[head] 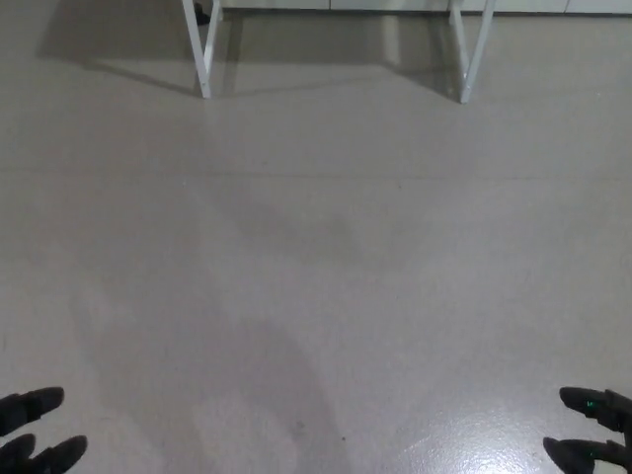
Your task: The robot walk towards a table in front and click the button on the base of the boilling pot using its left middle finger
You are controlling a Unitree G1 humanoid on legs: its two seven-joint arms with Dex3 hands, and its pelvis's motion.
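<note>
The table shows only as white legs, one [204, 49] at the top left and one [472, 51] at the top right, with the bottom of white panels behind them along the picture's upper border. No pot or button is in view. My left hand [38, 434] sits at the bottom left corner, black fingertips apart and holding nothing. My right hand [591, 434] is at the bottom right corner, fingertips also apart and empty. Both hands are far from the table.
A wide stretch of smooth grey floor [316, 276] lies between me and the table legs. A bright glare patch [494, 454] shines on the floor near my right hand. Shadows fall under the table.
</note>
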